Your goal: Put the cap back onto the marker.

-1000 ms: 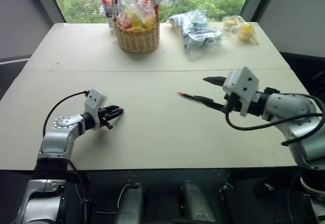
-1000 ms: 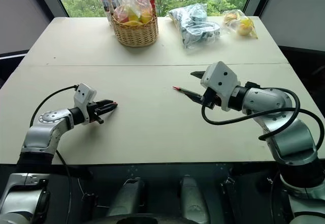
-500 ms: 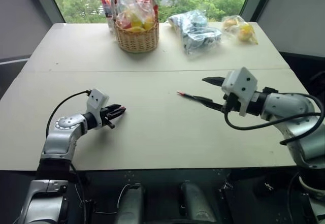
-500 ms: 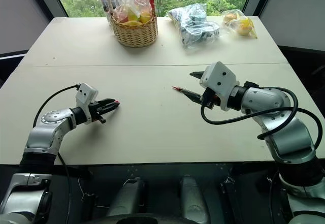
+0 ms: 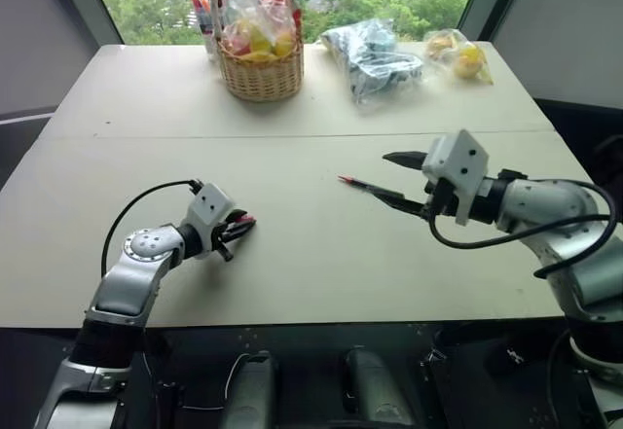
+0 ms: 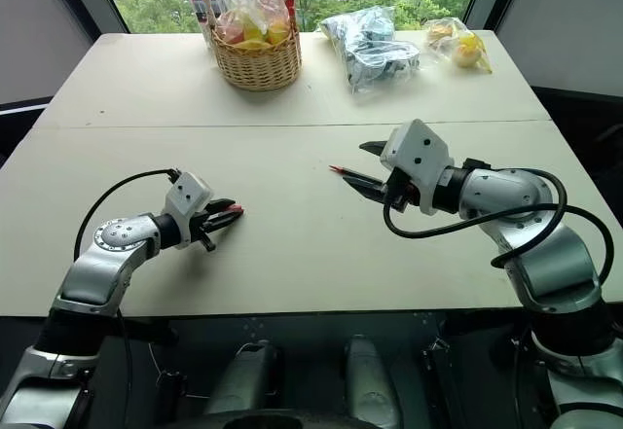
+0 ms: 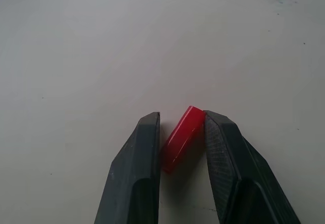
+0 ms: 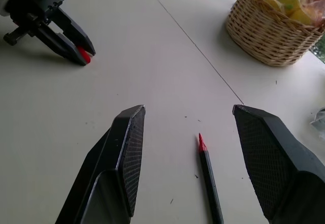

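Red plastic, the cap (image 7: 182, 138) sits pinched between the two black fingers of the left hand (image 5: 238, 227), low over the bench (image 5: 292, 166) on the robot's left. The marker (image 8: 209, 179) lies well apart toward the right, its dark body running back under the right hand (image 6: 365, 174) and its red tip pointing out toward the cap. The right hand is the nearer one to the marker; it hovers with its fingers spread wide to either side of the shaft, gripping nothing that can be seen. The left hand points forward and inward, tilted slightly downward, so the cap must travel right to meet the tip.
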`<state>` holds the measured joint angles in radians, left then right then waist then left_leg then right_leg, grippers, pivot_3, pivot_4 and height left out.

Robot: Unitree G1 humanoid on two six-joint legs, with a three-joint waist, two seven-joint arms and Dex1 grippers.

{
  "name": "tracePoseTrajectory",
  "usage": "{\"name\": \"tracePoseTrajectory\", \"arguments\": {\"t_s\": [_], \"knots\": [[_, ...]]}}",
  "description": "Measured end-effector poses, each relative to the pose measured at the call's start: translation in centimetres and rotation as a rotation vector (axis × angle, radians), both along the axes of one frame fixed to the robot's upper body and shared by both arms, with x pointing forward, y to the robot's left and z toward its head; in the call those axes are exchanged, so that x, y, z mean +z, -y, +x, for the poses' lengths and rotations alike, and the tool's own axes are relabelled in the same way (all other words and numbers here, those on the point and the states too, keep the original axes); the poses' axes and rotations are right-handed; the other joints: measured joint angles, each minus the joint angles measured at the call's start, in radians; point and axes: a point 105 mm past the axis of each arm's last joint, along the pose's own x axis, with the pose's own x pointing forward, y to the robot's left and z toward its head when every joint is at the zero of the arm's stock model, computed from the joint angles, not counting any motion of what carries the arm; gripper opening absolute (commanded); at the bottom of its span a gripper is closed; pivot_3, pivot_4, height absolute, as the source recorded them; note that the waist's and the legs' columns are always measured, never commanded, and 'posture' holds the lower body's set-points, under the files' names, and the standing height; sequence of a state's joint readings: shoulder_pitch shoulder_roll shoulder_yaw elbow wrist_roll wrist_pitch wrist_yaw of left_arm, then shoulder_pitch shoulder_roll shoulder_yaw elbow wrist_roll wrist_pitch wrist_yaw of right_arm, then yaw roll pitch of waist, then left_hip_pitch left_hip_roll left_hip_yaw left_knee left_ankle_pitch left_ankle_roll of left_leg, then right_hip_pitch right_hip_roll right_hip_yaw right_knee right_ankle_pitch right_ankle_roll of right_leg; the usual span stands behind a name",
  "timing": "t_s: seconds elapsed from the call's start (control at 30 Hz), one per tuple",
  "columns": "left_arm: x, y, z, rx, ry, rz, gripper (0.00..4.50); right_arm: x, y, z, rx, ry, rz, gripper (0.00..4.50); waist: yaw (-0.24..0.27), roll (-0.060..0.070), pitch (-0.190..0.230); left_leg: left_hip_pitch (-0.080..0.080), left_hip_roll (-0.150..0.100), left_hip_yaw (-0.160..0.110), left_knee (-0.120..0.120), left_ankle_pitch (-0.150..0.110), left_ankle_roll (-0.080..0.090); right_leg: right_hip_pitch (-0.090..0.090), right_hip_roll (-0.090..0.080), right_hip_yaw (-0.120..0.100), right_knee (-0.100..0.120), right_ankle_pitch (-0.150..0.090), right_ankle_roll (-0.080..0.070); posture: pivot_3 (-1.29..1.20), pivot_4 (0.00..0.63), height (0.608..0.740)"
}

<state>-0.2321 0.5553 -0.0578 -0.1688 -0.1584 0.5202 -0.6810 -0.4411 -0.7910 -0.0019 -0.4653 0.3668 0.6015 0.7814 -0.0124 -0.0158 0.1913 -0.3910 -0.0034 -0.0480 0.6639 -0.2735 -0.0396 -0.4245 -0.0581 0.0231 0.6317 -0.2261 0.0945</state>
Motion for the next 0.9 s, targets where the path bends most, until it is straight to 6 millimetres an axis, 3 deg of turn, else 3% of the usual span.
{"name": "tracePoseTrajectory", "arguments": {"t_s": [0.03, 0.1, 0.2, 0.33, 0.63, 0.77, 0.9], "knots": [[0.1, 0.2, -0.2, 0.005, 0.004, 0.000, 1.80, 0.0, 0.0, 0.1, 0.002, -0.003, 0.000, 2.83, 0.000, 0.000, 0.000, 0.000, 0.000, 0.000, 0.000, 0.000, 0.000, 0.000, 0.000, 0.000, 0.000, 0.000, 0.000, 0.00, 0.150, 0.740], [0.2, 0.4, -0.6, 0.013, 0.006, 0.004, 2.57, 0.0, -0.1, 0.3, 0.006, -0.009, 0.000, 2.83, 0.000, 0.000, 0.000, 0.000, 0.000, 0.000, 0.000, 0.000, 0.000, 0.000, 0.000, 0.000, 0.000, 0.000, 0.000, 0.00, 0.150, 0.740], [-0.1, 0.2, -1.4, 0.026, -0.012, 0.012, 4.11, -0.2, -0.5, 0.5, 0.024, -0.018, 0.005, 2.83, -0.002, 0.000, 0.000, 0.000, 0.000, 0.000, 0.000, 0.000, 0.000, 0.000, 0.000, 0.000, 0.000, 0.000, 0.000, 0.00, 0.150, 0.740], [-0.3, -0.8, -2.4, 0.064, -0.023, 0.005, 4.11, -0.4, -0.7, 0.6, 0.030, -0.023, 0.013, 2.83, -0.001, 0.000, 0.000, 0.000, 0.000, 0.000, 0.000, 0.000, 0.000, 0.000, 0.000, 0.000, 0.000, 0.000, 0.000, 0.00, 0.150, 0.740], [-0.2, -2.6, -7.3, 0.103, -0.057, -0.053, 4.11, -0.9, -3.1, 1.3, 0.100, -0.030, 0.058, 2.83, -0.002, 0.000, 0.000, 0.000, 0.001, 0.000, 0.000, 0.000, 0.000, 0.000, 0.000, 0.000, -0.001, -0.002, -0.004, 0.00, 0.150, 0.740], [-0.3, -3.4, -7.4, 0.121, -0.052, -0.032, 4.11, -0.6, -4.4, 1.5, 0.155, -0.023, 0.064, 2.83, 0.002, 0.000, 0.000, 0.000, 0.000, 0.000, 0.000, 0.000, 0.000, 0.000, 0.000, 0.000, -0.001, -0.002, -0.004, 0.00, 0.150, 0.740], [-0.7, -3.2, -6.0, 0.125, -0.045, -0.032, 4.11, -0.4, -4.5, 1.6, 0.158, -0.022, 0.061, 2.83, 0.002, 0.000, 0.000, 0.000, 0.000, 0.000, 0.000, 0.000, 0.000, 0.000, 0.000, 0.000, -0.001, -0.002, -0.004, 0.00, 0.150, 0.740]]}}
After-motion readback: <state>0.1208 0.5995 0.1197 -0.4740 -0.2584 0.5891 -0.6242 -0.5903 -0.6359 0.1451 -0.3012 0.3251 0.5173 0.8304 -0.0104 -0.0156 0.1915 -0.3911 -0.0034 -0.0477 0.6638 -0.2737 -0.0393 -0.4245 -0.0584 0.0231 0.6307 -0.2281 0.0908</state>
